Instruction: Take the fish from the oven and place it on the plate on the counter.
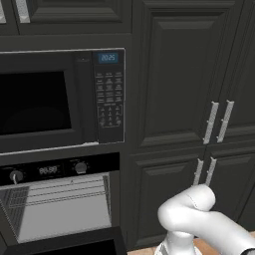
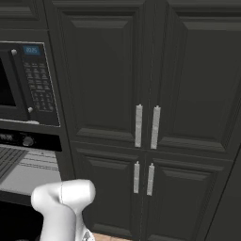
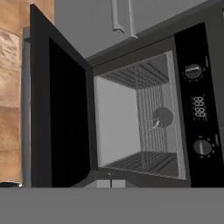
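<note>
While the oven (image 3: 140, 118) stands with its door (image 3: 65, 118) open and its racks bare as far as can be made out, the fish cannot be spotted. Jaws are clenched; whether they carry anything is unclear. Plate delivery seems unfinished.

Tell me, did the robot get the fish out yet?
Not yet. The oven already has its door open, so that part looks done. The robot faces the grey racks inside, and I can't spot a fish there. Grabbing it and putting it on a plate is still left.
</note>
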Tool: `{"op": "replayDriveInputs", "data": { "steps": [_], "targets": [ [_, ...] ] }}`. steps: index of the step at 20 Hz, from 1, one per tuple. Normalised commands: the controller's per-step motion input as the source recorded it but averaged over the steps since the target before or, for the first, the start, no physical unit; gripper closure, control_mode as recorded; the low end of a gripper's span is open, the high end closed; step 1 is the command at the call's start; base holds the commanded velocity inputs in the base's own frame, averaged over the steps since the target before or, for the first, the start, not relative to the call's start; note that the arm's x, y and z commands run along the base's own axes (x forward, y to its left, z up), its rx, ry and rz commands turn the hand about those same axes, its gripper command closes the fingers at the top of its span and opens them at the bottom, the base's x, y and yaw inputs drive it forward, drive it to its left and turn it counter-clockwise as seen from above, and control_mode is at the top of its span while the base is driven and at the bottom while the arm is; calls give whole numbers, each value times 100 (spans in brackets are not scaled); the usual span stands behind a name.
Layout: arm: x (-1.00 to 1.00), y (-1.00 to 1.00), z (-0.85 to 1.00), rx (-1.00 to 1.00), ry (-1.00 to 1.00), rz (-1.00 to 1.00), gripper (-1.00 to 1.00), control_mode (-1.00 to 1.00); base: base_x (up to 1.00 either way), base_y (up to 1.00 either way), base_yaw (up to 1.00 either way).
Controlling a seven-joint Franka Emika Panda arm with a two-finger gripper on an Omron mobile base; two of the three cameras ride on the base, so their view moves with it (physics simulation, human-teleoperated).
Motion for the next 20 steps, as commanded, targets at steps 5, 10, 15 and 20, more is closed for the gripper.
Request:
{"op": "replayDriveInputs", "data": {
  "steps": [5,10,15,20],
  "targets": [
    [89,0,17,0,23,0,100,-100,0,0,0],
    [100,0,1,0,22,0,100,-100,0,0,0],
    [77,0,4,0,13,0,100,-100,0,0,0],
    [38,0,-6,-3,-1,0,100,-100,0,0,0]
  ]
}}
